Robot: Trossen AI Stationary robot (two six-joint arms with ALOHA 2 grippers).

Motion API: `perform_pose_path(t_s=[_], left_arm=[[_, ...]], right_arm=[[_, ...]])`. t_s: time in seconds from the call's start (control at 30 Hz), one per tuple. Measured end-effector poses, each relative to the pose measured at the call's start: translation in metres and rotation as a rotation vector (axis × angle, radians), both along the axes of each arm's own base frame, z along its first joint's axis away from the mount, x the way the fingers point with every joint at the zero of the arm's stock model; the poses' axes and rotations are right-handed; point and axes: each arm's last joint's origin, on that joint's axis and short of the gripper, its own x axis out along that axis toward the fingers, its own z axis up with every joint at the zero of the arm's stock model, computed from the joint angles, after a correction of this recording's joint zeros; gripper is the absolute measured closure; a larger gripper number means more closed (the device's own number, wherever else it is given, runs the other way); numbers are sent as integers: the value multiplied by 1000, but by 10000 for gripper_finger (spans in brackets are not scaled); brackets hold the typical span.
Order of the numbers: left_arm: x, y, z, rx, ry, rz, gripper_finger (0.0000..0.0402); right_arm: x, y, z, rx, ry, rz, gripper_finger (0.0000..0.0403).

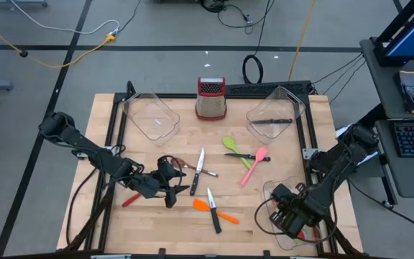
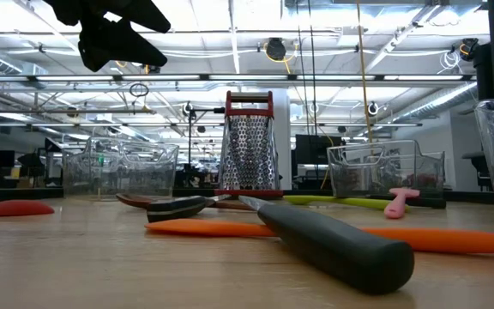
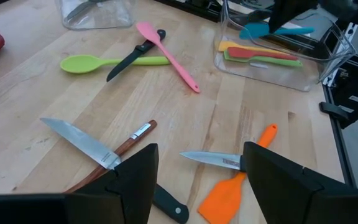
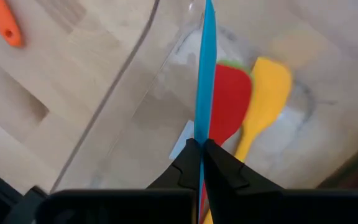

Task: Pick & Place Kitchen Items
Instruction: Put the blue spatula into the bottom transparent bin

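blue spatula (image 4: 204, 68) pinched in right gripper (image 4: 201, 155) above bin (image 4: 135, 56).

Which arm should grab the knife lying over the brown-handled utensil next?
Left, probably. The left gripper hovers open right beside that knife, which fills its wrist view. The right gripper is shut on the blue spatula over the near-right bin.

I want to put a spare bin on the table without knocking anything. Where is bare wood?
Bare wood: the near left corner, in front of the red utensil, and the strip between the grater and the knives. Crowded: the middle, around the left gripper, and the near right bin, where the right gripper holds a blue utensil.
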Motion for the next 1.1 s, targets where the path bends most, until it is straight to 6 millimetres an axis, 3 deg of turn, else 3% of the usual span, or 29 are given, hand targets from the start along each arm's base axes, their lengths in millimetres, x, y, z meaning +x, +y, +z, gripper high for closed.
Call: perform_pose_path(t_s=[0.4, 0.67, 1.1], left_arm=[[0, 0, 0, -27, -3, 12, 160], [0, 0, 0, -40, -5, 20, 160], [0, 0, 0, -54, -7, 28, 160]], right_arm=[[-7, -6, -43, 57, 31, 16, 403], [-7, -6, -60, 112, -12, 0, 400], [-8, -6, -60, 129, 0, 1, 308]])
